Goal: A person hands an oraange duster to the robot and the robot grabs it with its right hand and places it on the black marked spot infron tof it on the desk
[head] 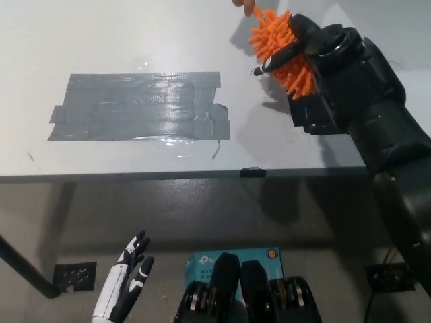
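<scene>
Orange bristles mark the one duster we see, held up at about one o'clock in the head view, above the far right part of the counter. A person's fingertips pinch its thin handle at the top edge, at twelve o'clock from the bristle head. Our black right hand lies against the bristles from the three o'clock side, and one dark finger with a pale tip reaches across the lower bristles toward nine o'clock. We cannot tell whether these fingers are closed on the duster or only touching it, since the bulk of the hand and forearm hides the far side.

We count two taped patches on the counter. One is a large grey tape rectangle at about ten o'clock from centre. The other is the black marked spot, at five o'clock from the duster, mostly covered by our right arm so that only its near-left corner shows. The duster is above and just beyond that spot, not on it.

Our white left hand hangs below the counter edge at seven o'clock, fingers spread apart and holding nothing. One teal box lies on the floor at six o'clock.
</scene>
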Robot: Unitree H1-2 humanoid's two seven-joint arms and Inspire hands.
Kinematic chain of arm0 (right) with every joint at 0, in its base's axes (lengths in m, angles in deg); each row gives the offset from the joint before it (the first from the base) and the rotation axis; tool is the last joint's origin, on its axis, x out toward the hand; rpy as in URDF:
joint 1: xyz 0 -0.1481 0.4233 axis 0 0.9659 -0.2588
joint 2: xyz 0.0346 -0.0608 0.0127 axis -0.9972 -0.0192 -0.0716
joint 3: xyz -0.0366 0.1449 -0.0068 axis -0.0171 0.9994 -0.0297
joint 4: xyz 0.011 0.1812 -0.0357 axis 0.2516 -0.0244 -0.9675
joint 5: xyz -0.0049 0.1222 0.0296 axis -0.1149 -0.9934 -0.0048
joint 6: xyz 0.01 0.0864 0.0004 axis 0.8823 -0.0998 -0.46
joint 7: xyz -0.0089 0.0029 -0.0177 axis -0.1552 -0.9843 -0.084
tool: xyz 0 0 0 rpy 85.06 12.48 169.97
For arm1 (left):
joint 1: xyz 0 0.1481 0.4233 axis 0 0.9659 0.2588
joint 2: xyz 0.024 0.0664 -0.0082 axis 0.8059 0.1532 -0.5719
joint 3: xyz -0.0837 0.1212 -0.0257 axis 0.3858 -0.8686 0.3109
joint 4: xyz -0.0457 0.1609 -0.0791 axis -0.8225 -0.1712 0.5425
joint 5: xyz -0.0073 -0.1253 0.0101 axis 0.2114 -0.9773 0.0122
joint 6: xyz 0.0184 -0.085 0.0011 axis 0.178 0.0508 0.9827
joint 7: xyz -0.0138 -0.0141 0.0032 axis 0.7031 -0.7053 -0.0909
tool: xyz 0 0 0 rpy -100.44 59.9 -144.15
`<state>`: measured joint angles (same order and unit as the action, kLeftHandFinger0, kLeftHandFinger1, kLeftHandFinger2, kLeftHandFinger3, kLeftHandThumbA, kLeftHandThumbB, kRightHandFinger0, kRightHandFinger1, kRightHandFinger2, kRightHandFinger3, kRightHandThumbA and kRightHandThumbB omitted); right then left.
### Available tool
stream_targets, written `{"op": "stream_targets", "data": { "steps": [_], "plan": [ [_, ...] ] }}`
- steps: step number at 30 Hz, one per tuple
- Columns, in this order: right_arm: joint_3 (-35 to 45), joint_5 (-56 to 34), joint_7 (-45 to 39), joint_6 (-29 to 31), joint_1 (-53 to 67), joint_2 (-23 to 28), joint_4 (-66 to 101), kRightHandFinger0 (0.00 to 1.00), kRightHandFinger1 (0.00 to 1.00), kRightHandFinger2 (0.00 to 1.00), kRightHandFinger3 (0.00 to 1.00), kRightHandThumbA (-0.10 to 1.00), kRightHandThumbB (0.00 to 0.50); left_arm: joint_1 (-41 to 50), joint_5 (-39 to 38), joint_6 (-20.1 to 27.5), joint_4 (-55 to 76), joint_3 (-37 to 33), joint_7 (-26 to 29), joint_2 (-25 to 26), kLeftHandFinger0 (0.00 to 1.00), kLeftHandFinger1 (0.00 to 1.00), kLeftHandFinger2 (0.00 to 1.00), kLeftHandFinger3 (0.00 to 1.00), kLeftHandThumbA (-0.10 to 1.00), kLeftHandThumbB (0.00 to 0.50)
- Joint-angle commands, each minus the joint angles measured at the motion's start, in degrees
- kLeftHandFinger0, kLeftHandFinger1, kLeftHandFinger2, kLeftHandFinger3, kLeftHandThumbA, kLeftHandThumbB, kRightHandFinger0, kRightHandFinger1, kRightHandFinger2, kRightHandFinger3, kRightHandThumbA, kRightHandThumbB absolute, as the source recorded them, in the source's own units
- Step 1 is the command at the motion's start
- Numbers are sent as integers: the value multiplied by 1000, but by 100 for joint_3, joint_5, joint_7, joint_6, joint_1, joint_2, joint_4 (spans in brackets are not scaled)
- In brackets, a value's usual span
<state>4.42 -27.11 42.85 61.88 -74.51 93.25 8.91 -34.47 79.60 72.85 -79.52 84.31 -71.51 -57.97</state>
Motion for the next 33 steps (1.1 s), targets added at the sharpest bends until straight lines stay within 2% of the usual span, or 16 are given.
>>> {"op": "stream_targets", "data": {
  "steps": [1,4,6,7,8,9,10,12,17,22,23,24,25,27,29,33],
  "plan": [
    [-155,-52,287,414,-429,7,-309,1000,1000,1000,1000,1000,406,-92,139,71,204,-37,53,97,1000,1000,1000,1000,919,123],
    [-160,-140,335,457,-389,17,-445,1000,1000,1000,1000,1000,419,-153,127,53,214,-54,25,82,1000,1000,1000,1000,911,124],
    [-80,-252,382,384,-384,12,-504,1000,1000,1000,1000,851,393,-177,125,8,240,-58,7,86,1000,1000,1000,1000,910,126],
    [-91,-243,444,369,-369,8,-532,767,809,951,1000,547,248,-180,124,-4,248,-58,3,88,1000,1000,1000,1000,909,127],
    [-189,-145,585,309,-332,2,-574,349,340,431,1000,218,319,-193,120,-35,276,-57,-10,98,1000,1000,1000,1000,903,128],
    [-217,-120,619,294,-326,1,-583,100,124,432,1000,115,301,-196,119,-40,282,-57,-13,101,1000,1000,1000,1000,901,128],
    [-303,-48,646,293,-316,9,-601,20,31,346,1000,-57,301,-209,120,-44,284,-59,-18,108,1000,1000,1000,1000,901,129],
    [-528,148,839,524,-206,54,-603,19,190,459,1000,-98,259,-245,101,-60,288,-67,-42,110,1000,1000,1000,1000,900,129],
    [-659,101,933,576,-156,131,-580,13,245,563,1000,-100,193,-307,47,-86,265,-77,-70,95,990,1000,1000,1000,882,132],
    [-559,-87,1123,792,-167,173,-527,1,376,856,1000,-100,161,-359,66,-75,257,-88,-72,128,974,1000,1000,1000,880,127],
    [-533,-117,1149,823,-171,180,-514,14,449,952,942,-100,152,-363,69,-72,254,-92,-69,127,973,1000,1000,1000,881,127],
    [-508,-145,1177,871,-181,193,-486,28,482,985,720,-100,158,-377,67,-78,249,-95,-71,126,972,1000,1000,1000,881,128],
    [-473,-186,1203,941,-199,211,-446,127,613,1000,609,-100,156,-390,64,-91,245,-100,-72,124,972,1000,1000,1000,881,130],
    [-407,-256,1220,1021,-250,225,-370,196,658,1000,547,-100,168,-410,62,-102,243,-98,-74,135,967,1000,1000,1000,879,137],
    [-356,-303,1225,1083,-301,236,-312,221,647,1000,549,-100,165,-440,60,-94,225,-94,-67,142,957,1000,1000,1000,876,146],
    [-259,-388,1187,1123,-469,302,14,157,580,912,991,-100,189,-509,90,-49,160,-95,-35,163,938,1000,1000,1000,887,154]
  ]
}}
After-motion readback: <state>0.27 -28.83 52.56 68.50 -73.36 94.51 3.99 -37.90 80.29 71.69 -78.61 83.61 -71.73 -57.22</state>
